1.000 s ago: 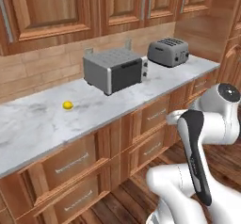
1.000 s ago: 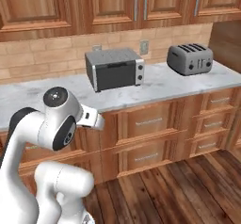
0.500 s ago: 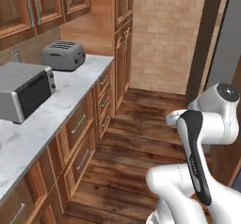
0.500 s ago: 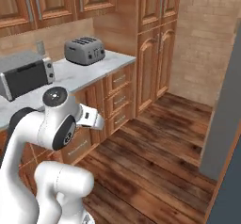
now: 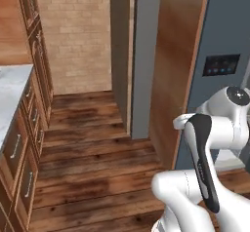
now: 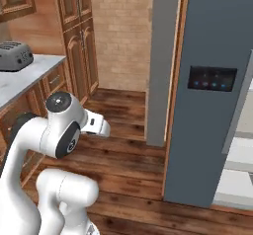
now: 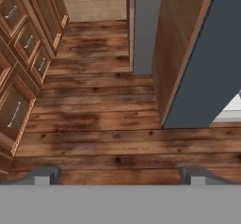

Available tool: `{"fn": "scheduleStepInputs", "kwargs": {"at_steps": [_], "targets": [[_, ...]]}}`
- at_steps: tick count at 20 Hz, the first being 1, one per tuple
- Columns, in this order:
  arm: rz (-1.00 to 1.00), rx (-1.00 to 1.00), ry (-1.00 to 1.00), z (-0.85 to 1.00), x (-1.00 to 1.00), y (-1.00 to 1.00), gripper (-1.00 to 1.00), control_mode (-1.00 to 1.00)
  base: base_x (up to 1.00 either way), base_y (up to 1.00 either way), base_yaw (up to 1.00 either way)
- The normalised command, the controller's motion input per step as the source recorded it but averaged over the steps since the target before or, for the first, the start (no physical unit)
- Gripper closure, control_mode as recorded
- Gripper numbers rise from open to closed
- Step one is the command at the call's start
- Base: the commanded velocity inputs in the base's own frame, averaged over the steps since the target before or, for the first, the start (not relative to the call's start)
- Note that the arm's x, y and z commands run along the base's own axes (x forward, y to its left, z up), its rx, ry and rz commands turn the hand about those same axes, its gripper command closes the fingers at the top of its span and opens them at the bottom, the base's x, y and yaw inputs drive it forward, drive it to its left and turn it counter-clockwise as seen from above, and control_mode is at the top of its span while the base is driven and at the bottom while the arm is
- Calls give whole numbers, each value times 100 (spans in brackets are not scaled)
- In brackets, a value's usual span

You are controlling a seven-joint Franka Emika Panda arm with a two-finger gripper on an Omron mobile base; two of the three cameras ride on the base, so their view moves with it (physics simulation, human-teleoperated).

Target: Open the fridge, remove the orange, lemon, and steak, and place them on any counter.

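Note:
The fridge (image 6: 212,31) stands at the right, dark blue-grey, with a black blue-lit control panel (image 6: 212,78) on its shut left door. Right of that door, past a long grey handle (image 6: 238,103), white shelves (image 6: 238,155) show. The same fridge (image 5: 225,26) appears in the left base view, and its lower corner (image 7: 212,68) in the hand view. My gripper (image 7: 120,175) hangs open over the wooden floor, nothing between its fingertips (image 7: 44,173), well short of the fridge. The marble counter (image 6: 22,78) lies at the left. Orange, lemon and steak are out of view.
A wooden side panel (image 5: 176,65) and a grey wall post (image 5: 144,55) flank the fridge's left side. Brown drawers (image 7: 19,110) line the left. A toaster (image 6: 15,56) sits on the counter. Wooden floor (image 5: 93,148) stretches between counter and fridge, back to a brick wall (image 5: 73,26).
The whole picture has swung from the counter with toaster oven and lemon round to the fridge: the base turned. The arm keeps its folded pose and the gripper stays open.

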Motion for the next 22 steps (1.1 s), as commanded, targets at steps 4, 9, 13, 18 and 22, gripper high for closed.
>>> {"fn": "scheduleStepInputs", "kwargs": {"at_steps": [4, 9, 13, 18, 22], "targets": [[0, 0, 0, 0, 0, 0, -100, 100, -76, -19, -51], [0, 0, 0, 0, 0, 0, -100, 100, -71, -17, -26], [0, 0, 0, 0, 0, 0, -100, 100, 11, -23, 1], [0, 0, 0, 0, 0, 0, -100, 100, 76, -35, 13], [0, 0, 0, 0, 0, 0, -100, 100, 96, -60, 19]]}}
